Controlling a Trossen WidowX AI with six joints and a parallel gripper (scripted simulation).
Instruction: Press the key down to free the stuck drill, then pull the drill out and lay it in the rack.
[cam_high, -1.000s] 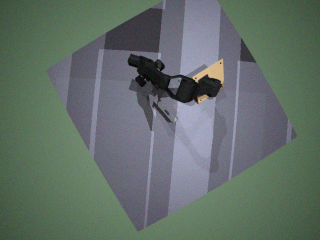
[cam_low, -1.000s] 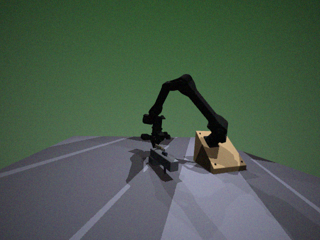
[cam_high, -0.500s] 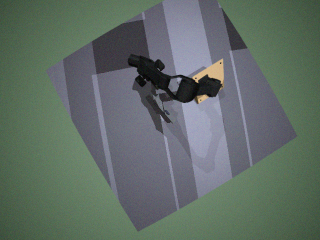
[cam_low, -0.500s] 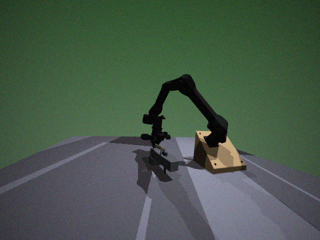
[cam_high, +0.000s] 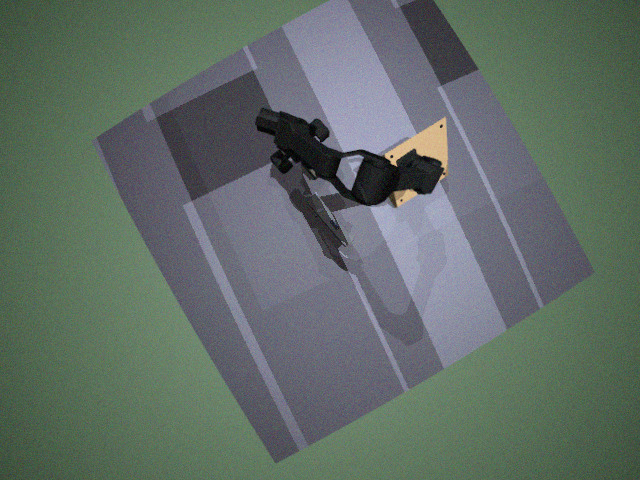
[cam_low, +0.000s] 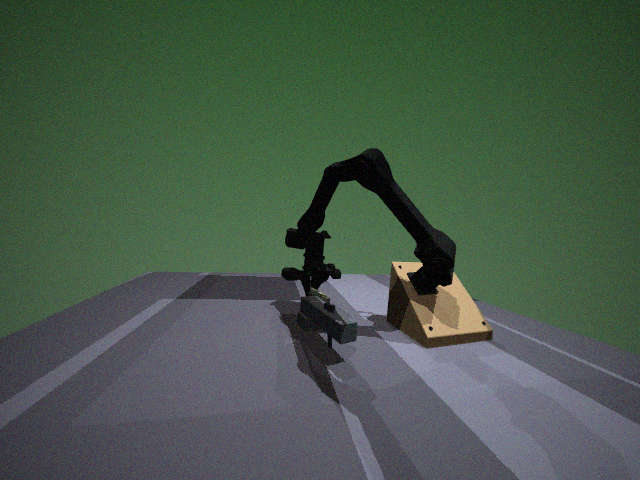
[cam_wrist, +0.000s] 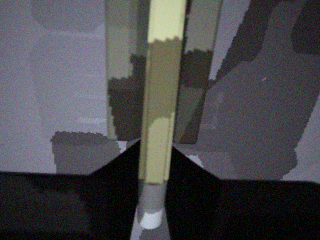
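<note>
Evidently nearly closed, with gripper (cam_high: 305, 164) (cam_low: 313, 291) (cam_wrist: 152, 146) around bar (cam_high: 311, 172) (cam_low: 318, 295) (cam_wrist: 162, 90), probably the key; possible slip or twist from off-centre pressing.

- My arm (cam_high: 373, 180) (cam_low: 408, 206) is matte black, with chunky rounded joints.
- From above, I see an open, forked link section.
- My dark fingers have angular, sloping edges in the wrist view.

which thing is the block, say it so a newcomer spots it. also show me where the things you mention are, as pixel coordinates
Start at the tan wedge (cam_high: 426, 139) (cam_low: 465, 320) under the black arm (cam_high: 374, 180) (cam_low: 403, 206), and follow the arm over to its pincer (cam_high: 306, 167) (cam_low: 311, 289) (cam_wrist: 156, 160). Just below is the block (cam_high: 330, 219) (cam_low: 329, 322) (cam_wrist: 120, 110): long, grey, box-shaped, unlike the slim yellow bar (cam_low: 318, 294) (cam_wrist: 162, 85) in the pincer.
</note>
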